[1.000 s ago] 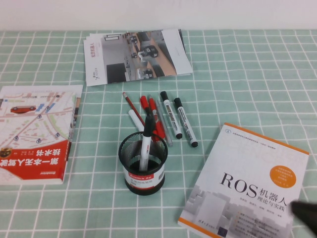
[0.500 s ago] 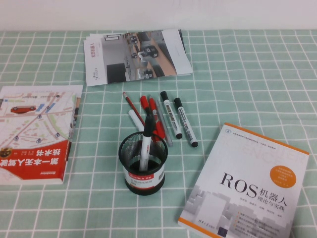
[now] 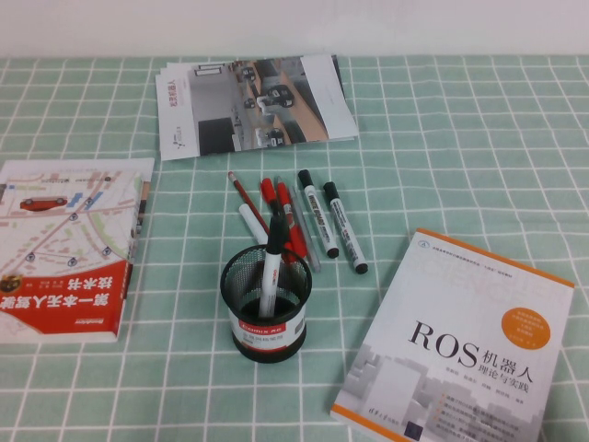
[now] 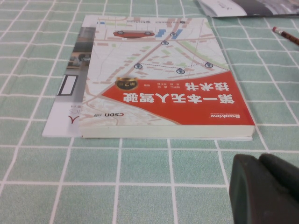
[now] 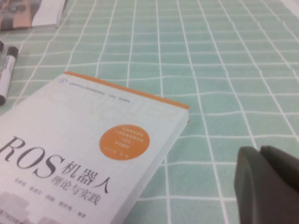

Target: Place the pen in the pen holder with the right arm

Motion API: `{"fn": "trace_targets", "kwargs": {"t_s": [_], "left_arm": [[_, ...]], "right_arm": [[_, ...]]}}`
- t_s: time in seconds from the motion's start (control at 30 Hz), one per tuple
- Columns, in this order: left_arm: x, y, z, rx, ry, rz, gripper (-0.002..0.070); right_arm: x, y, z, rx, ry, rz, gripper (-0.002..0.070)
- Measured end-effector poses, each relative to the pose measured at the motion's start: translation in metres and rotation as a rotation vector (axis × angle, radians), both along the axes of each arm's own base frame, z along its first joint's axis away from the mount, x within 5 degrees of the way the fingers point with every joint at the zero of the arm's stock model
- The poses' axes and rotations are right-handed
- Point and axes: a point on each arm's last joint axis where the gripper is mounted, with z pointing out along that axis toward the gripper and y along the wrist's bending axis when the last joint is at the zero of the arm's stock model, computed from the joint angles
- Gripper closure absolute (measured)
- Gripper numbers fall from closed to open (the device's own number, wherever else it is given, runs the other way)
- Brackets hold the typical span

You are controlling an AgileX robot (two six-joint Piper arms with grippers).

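The pen (image 3: 271,274), white with a black cap on top, stands tilted inside the black mesh pen holder (image 3: 265,313) near the middle of the table in the high view. Neither gripper shows in the high view. My right gripper (image 5: 260,150) is shut with nothing in it, low over the green checked cloth beside the ROS book (image 5: 79,154), far from the holder. My left gripper (image 4: 259,157) is shut and empty, just in front of the red book (image 4: 168,84).
Behind the holder lie red pens (image 3: 279,210), a red pencil (image 3: 245,193), a white pen (image 3: 250,224) and two labelled markers (image 3: 329,221). The ROS book (image 3: 460,341) lies front right, the red book (image 3: 64,249) at the left, brochures (image 3: 253,103) at the back.
The dark shape of the right arm at the high view's lower right corner has drawn back out of view. The pen and holder have not moved.
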Motion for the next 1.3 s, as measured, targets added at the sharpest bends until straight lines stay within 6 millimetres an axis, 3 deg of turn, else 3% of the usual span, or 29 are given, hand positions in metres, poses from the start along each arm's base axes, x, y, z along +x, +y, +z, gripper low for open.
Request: {"fn": "trace_targets", "kwargs": {"t_s": [1.3], "left_arm": [[0.0000, 0.0000, 0.0000, 0.000, 0.000, 0.000, 0.0679]], "right_arm": [[-0.0002, 0.0008, -0.0007, 0.028, 0.010, 0.002, 0.0695]]}}
